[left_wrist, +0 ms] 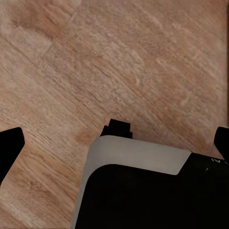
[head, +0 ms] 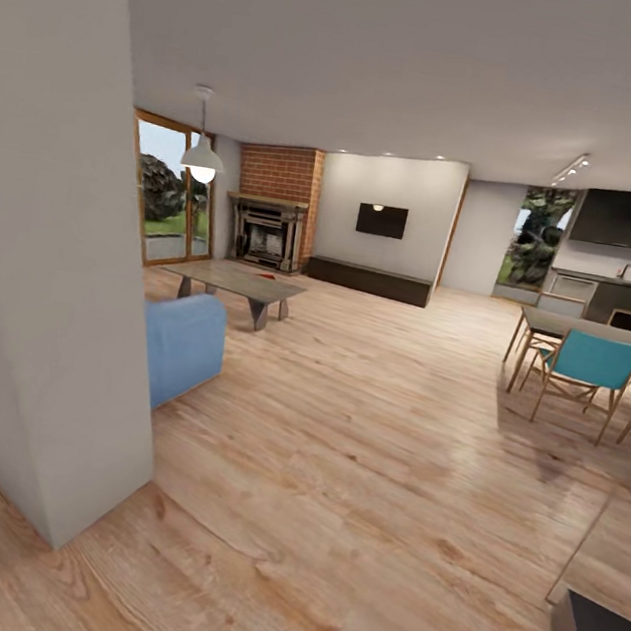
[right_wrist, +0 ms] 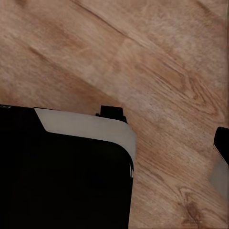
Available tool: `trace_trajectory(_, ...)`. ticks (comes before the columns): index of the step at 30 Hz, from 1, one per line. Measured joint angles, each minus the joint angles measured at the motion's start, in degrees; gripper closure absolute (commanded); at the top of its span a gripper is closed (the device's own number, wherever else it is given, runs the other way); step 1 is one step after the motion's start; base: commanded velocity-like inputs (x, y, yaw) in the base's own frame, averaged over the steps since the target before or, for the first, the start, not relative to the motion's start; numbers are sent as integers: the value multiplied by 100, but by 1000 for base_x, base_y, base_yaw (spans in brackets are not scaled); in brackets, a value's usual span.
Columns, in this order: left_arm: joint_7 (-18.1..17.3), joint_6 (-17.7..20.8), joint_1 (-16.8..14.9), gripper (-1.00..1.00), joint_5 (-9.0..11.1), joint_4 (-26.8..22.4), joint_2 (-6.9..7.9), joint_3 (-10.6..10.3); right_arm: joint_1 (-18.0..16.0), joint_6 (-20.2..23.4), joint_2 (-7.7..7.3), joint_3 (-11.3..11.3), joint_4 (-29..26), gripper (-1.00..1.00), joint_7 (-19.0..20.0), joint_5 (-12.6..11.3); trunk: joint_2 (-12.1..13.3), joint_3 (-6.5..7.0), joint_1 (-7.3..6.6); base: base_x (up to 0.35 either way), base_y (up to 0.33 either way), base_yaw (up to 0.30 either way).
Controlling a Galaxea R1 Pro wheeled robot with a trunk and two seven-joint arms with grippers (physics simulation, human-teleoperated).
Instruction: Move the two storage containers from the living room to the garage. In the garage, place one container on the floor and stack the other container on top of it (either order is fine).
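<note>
Head cam sits high beside a wall corner [head: 62, 318], looking forward across the living room toward the brick fireplace [head: 275, 203]. Both wrist cams point straight down, close to the wood plank flooring [left_wrist: 119, 62], which all three views share.

floor: light wood planks [head: 351, 483] | brick fireplace [head: 277, 204] | blue sofa [head: 185, 342] | teal chair [head: 591, 367]
</note>
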Motion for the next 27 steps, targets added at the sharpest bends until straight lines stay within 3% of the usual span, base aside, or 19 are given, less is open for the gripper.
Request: trace_trajectory(27,15,26,-1,-100,0,0,0,0,0,-10,15,-4,0,-100,-40,-20,0,0,0,322,0,-4)
